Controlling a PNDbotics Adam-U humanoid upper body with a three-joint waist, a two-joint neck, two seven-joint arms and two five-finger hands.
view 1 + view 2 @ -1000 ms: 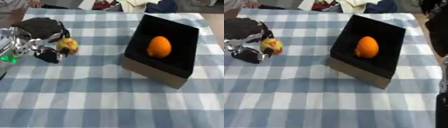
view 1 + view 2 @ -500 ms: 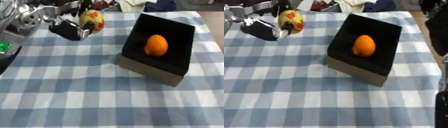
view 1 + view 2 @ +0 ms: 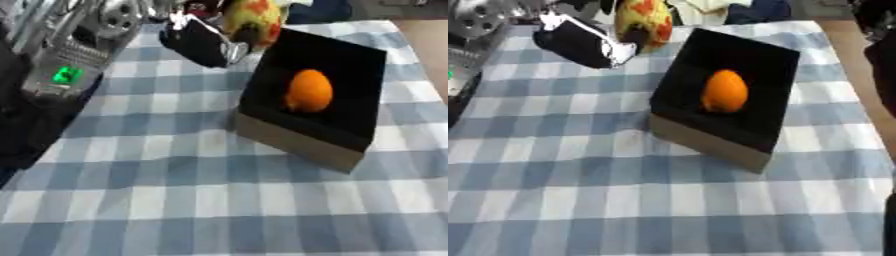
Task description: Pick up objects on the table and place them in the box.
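My left hand (image 3: 206,42) hangs in the air near the top of the view, just left of the black box (image 3: 350,120). Its fingers are curled round a yellow fruit with red patches (image 3: 254,17), held above the box's far left corner. An orange fruit (image 3: 308,91) lies inside the box. The box sits flat on the blue and white checked cloth (image 3: 175,200). Of my right arm only a dark stretch shows at the right edge in the right eye view (image 3: 881,45), with part of its hand at the top.
My left arm (image 3: 74,70), silver and black with a green light, fills the upper left. Clothes and dark things (image 3: 728,10) lie beyond the table's far edge. Bare wood (image 3: 429,40) shows at the right, past the cloth.
My left hand has lifted the yellow fruit off the cloth and carried it up and to the right, up to the box's far corner. The whole picture has shifted as well.
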